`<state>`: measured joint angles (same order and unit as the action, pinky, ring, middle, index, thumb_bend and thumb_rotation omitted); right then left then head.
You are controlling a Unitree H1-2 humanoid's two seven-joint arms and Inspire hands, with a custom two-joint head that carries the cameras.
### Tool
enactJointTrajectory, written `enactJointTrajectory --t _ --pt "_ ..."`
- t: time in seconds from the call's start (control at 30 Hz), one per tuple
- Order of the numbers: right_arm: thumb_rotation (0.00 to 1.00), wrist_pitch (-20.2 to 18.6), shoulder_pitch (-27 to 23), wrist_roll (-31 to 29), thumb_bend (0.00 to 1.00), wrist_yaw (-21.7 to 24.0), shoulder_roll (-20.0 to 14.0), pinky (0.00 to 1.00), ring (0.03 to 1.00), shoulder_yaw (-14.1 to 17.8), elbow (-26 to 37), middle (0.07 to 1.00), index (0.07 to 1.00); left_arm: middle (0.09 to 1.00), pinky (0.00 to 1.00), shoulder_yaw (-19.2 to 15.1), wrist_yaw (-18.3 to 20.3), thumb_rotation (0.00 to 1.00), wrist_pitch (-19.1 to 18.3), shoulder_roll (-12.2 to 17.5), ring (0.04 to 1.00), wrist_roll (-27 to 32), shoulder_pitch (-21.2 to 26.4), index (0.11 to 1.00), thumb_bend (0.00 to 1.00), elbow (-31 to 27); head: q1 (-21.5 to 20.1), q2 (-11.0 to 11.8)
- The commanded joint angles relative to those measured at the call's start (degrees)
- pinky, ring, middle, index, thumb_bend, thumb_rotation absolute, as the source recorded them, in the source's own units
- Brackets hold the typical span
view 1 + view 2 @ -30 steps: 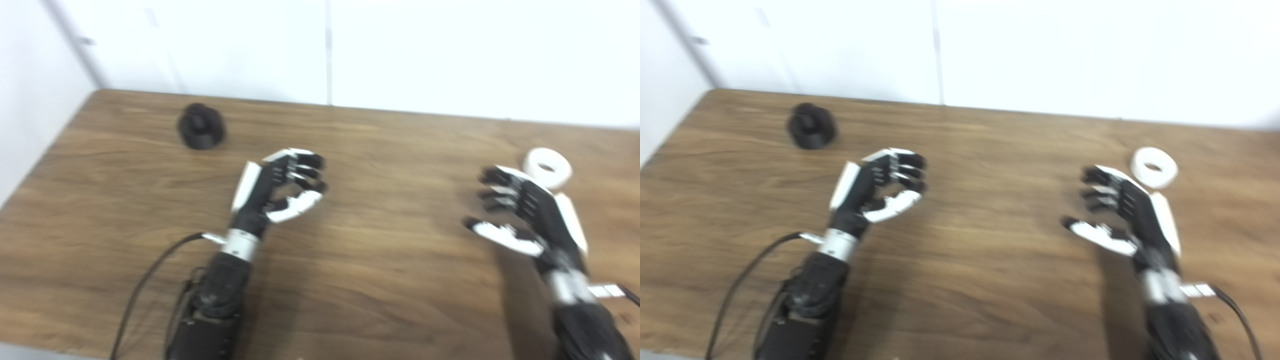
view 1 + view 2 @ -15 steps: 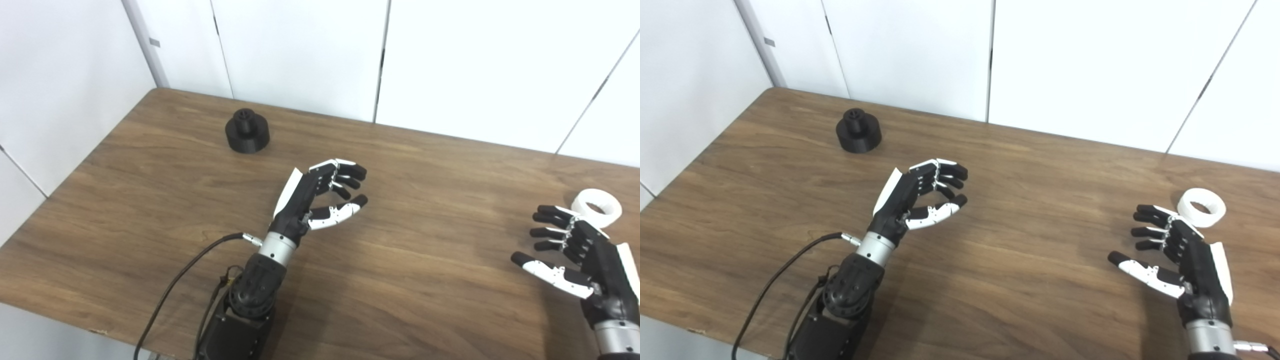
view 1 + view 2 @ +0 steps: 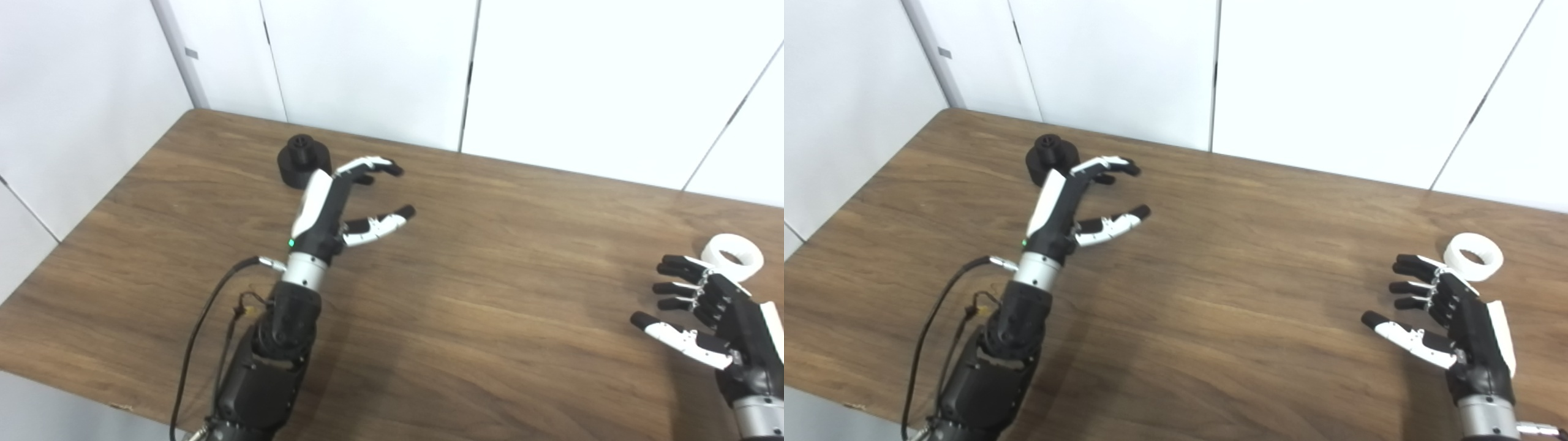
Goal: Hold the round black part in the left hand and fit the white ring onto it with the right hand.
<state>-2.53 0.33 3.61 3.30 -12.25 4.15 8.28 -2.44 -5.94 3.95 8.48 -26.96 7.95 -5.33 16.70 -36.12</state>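
The round black part (image 3: 300, 160) stands on the wooden table (image 3: 490, 294) at the far left, a small knob on top. My left hand (image 3: 349, 199) is open and empty, raised just right of and in front of the part, partly covering its near edge. The white ring (image 3: 732, 256) lies flat at the far right of the table. My right hand (image 3: 704, 318) is open and empty, just in front and left of the ring, not touching it. The same things show in the right eye view: part (image 3: 1048, 158), left hand (image 3: 1084, 199), ring (image 3: 1476, 256), right hand (image 3: 1448, 318).
A black cable (image 3: 202, 324) hangs along my left forearm. White wall panels (image 3: 465, 67) stand behind the table's far edge and along its left side. The table's left front edge (image 3: 55, 367) is close to my left arm.
My left hand has moved forward and left toward the black part and its fingers have spread wider. The right hand has barely moved. One second ago the camera view was shifted and blurred.
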Motion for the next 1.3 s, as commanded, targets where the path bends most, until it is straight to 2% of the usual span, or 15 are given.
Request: enactJointTrajectory --t 0.0,0.23,0.33,0.47,0.6,0.83,1.07,1.2,1.27 --pt "0.01 1.0 -1.3 -0.7 0.68 0.0 -0.7 0.55 0.633 0.7 1.6 0.720 0.700 0.786 0.67 -0.3 -1.7 0.23 -1.2 0.9 0.785 -3.0 3.2 0.645 0.77 -3.2 0.1 0.0" --pt "0.02 0.6 -1.3 -0.6 0.69 0.0 -0.7 0.54 0.630 0.8 1.8 0.716 0.701 0.862 0.71 -0.3 -1.7 0.23 -3.7 3.4 0.855 -6.3 5.6 0.681 0.78 -2.9 0.0 0.0" --pt "0.02 1.3 -1.2 -0.7 0.69 0.0 -0.7 0.54 0.632 0.9 1.4 0.716 0.703 0.878 0.71 -0.3 -2.8 0.25 -4.6 4.4 0.876 -8.6 6.8 0.693 0.82 -1.8 0.0 0.0" --pt "0.03 2.4 -1.1 -0.8 0.69 0.1 -0.9 0.54 0.631 0.9 0.6 0.713 0.701 0.913 0.75 -0.2 -3.6 0.32 -8.6 5.3 0.924 -12.9 8.6 0.725 0.85 -0.7 0.4 0.1" --pt "0.05 2.3 -1.1 -0.8 0.70 0.0 -1.0 0.54 0.628 1.1 0.4 0.711 0.698 0.959 0.81 -0.1 -3.1 0.38 -12.0 6.3 0.985 -14.6 10.4 0.766 0.88 0.2 1.1 0.5" --pt "0.00 1.4 -0.8 -1.3 0.68 0.3 -1.1 0.55 0.638 1.3 1.2 0.717 0.702 0.947 0.80 -0.2 -4.4 0.40 -13.9 8.9 0.974 -15.4 12.8 0.762 0.90 3.2 1.2 0.5" --pt "0.01 1.7 -0.8 -1.0 0.68 0.2 -1.0 0.54 0.632 1.2 1.1 0.713 0.704 0.941 0.83 -0.8 -7.7 0.37 -15.1 10.4 0.976 -16.1 14.4 0.754 0.91 6.7 1.0 0.5" --pt "0.02 1.6 -0.8 -1.0 0.69 0.3 -1.2 0.54 0.635 1.4 1.1 0.715 0.704 0.932 0.82 -0.9 -9.6 0.38 -16.6 11.3 0.964 -17.2 15.5 0.749 0.92 9.2 1.0 0.5" --pt "0.02 1.4 -0.8 -1.1 0.69 0.3 -1.1 0.54 0.633 1.5 1.2 0.716 0.703 0.945 0.87 -0.8 -9.1 0.38 -17.4 12.1 0.980 -16.9 15.9 0.759 0.91 10.0 1.0 0.5"
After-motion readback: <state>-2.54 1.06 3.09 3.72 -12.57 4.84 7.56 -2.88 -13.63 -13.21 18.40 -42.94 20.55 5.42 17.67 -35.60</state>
